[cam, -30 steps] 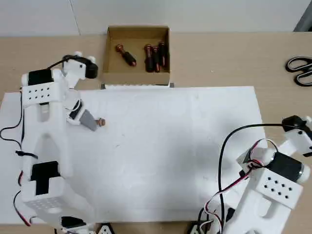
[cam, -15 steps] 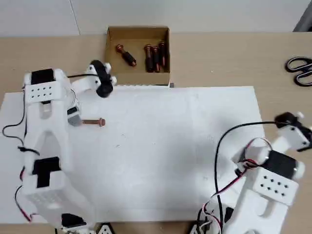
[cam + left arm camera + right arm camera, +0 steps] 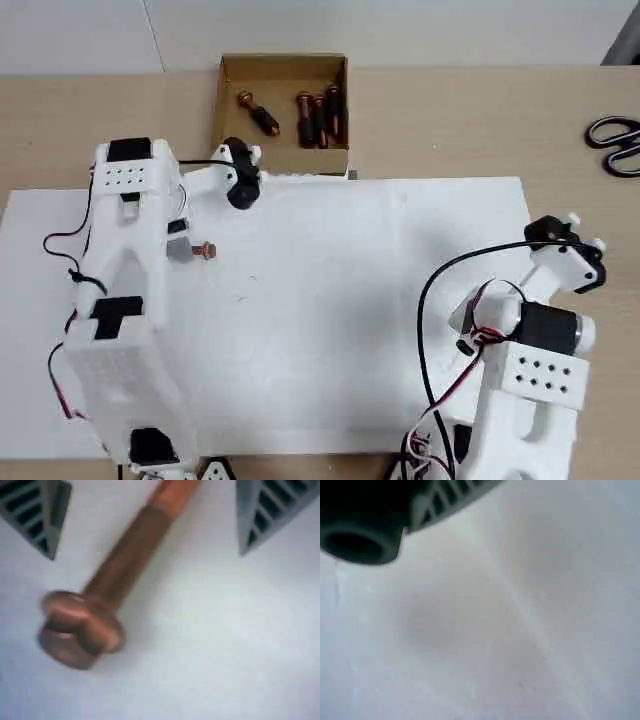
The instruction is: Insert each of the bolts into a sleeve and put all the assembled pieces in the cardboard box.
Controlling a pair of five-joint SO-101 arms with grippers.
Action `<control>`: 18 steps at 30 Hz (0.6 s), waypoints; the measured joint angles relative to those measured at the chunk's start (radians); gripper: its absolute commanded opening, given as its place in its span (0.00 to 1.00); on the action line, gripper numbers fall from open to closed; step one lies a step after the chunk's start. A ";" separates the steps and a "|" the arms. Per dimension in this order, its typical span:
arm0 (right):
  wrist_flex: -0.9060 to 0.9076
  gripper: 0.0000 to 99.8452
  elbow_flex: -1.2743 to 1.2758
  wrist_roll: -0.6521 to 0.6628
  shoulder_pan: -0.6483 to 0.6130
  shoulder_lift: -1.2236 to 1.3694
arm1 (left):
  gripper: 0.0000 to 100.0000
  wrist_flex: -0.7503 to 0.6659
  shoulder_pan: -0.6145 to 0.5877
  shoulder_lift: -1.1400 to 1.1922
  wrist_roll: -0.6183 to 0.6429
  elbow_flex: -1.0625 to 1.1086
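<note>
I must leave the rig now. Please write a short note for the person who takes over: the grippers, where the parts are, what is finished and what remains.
Left gripper: open, low over the white sheet, one finger on each side of a loose bolt, not gripping it.
Right gripper: over the sheet's right part, with a black sleeve at it; I cannot tell the grip.
Done: several assembled pieces lie in the cardboard box.
Left: grasp the bolt, insert it into the sleeve, put that piece in the box.
</note>
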 measured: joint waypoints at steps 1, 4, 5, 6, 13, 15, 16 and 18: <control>0.000 0.00 0.000 0.000 0.000 0.000 | 0.22 0.000 -0.002 0.023 0.000 -0.023; 0.000 0.00 0.000 0.000 0.000 0.000 | 0.22 0.000 -0.002 0.091 0.000 -0.084; 0.000 0.00 0.000 0.000 0.000 0.000 | 0.22 0.000 -0.002 0.110 0.000 -0.104; 0.000 0.00 0.000 0.000 0.000 0.000 | 0.22 0.000 -0.002 0.129 0.000 -0.120; -0.006 0.00 0.000 0.000 0.000 0.000 | 0.15 0.066 0.018 0.181 0.000 -0.209; -0.026 0.00 0.015 0.000 0.000 0.000 | 0.11 0.084 0.034 0.187 0.000 -0.216; -0.037 0.00 0.026 0.000 0.000 0.000 | 0.10 0.091 0.040 0.187 0.000 -0.216; -0.052 0.00 0.043 0.000 0.000 0.000 | 0.08 0.098 0.052 0.187 0.000 -0.216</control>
